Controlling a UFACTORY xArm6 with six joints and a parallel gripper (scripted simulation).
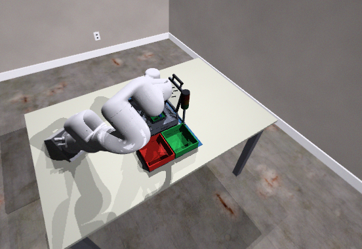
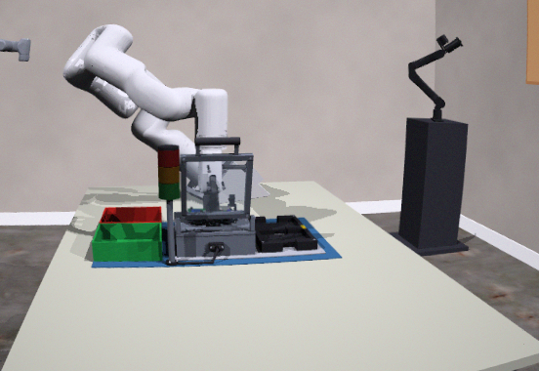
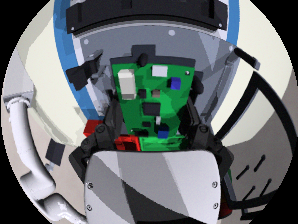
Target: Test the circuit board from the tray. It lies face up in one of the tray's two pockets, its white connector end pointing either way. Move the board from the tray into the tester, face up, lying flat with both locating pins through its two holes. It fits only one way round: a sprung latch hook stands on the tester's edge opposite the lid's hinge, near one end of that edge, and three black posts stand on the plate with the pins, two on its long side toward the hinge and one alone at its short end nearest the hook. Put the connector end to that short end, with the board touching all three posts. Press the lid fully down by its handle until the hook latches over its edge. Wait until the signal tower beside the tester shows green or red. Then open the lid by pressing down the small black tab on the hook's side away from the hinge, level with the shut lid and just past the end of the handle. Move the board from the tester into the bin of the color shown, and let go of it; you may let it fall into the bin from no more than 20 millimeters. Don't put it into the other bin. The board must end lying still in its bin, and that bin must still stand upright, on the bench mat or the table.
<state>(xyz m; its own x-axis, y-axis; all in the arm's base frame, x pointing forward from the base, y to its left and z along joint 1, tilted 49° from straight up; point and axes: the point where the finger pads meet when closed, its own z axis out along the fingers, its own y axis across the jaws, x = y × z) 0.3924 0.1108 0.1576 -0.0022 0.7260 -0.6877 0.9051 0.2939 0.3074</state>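
The green circuit board (image 1: 157, 117) (image 3: 167, 102) is face up over the plate of the grey tester (image 1: 168, 120) (image 2: 190, 246) (image 3: 202, 45), white connector at upper left in the wrist view. A black post (image 3: 143, 59) stands at its top short end, another post (image 3: 198, 86) beside its right long side. My gripper (image 2: 211, 206) (image 3: 151, 103) is shut on the board's long edges. Whether the board lies fully down on the pins is hidden. The lid (image 2: 249, 186) stands open; the latch hook (image 3: 82, 75) is opposite. The signal tower (image 1: 185, 99) (image 2: 169, 172) looks unlit.
The black tray (image 2: 273, 244) (image 3: 145, 10) is on one side of the tester. On the other side are the red bin (image 1: 151, 168) (image 2: 129, 211) and green bin (image 1: 188, 150) (image 2: 127, 250). The raised lid and its handle (image 2: 218, 141) stand close beside my wrist.
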